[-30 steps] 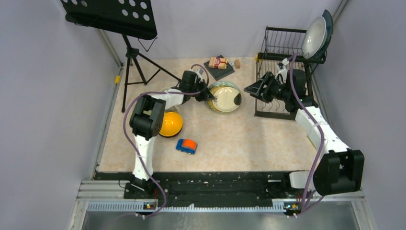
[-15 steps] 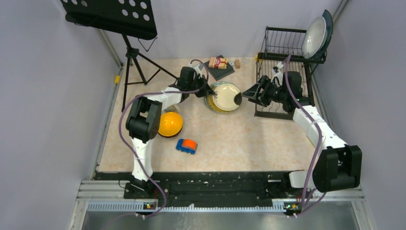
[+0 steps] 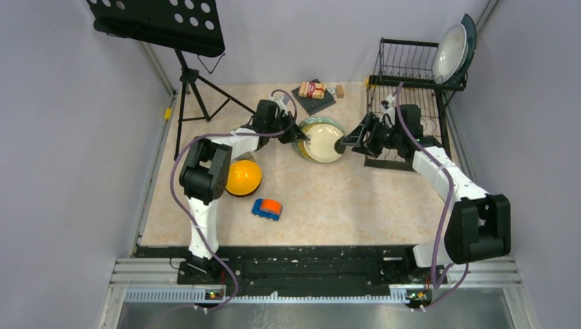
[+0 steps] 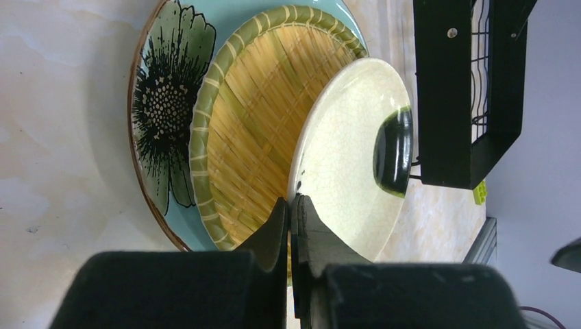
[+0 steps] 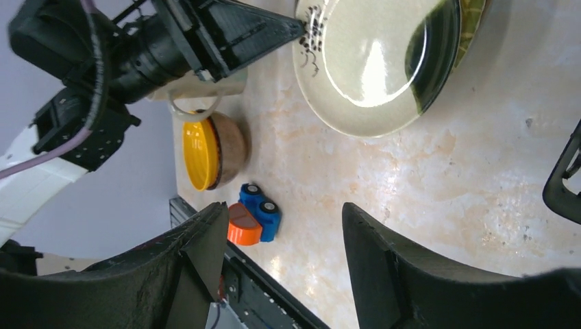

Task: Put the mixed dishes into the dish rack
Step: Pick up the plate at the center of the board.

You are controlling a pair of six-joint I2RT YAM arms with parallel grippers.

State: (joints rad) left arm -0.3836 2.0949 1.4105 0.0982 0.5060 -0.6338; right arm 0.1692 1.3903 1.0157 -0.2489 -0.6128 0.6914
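Note:
My left gripper (image 4: 292,205) is shut on the near rim of the cream plate (image 4: 349,157), which has a dark green patch. It tips the plate up off the yellowish woven-look plate (image 4: 253,137) and the mint-green flower plate (image 4: 164,103) beneath. My right gripper (image 3: 346,142) stands open just right of the cream plate (image 3: 322,142), with nothing between its fingers (image 5: 199,260). The black dish rack (image 3: 411,103) at the back right holds a pale round plate and a dark teal plate (image 3: 453,49) upright. The orange-yellow bowl (image 3: 243,177) sits beside the left arm.
A beige mug (image 5: 205,89) lies under the left arm. The blue-and-orange toy car (image 3: 266,208) sits in front of the bowl. A packet on a dark mat (image 3: 314,92) lies at the back. The music stand (image 3: 157,24) on its tripod fills the back left.
My right gripper has moved down beside the cream plate's right edge and opened wider. My left gripper keeps its hold on the plate and has risen slightly.

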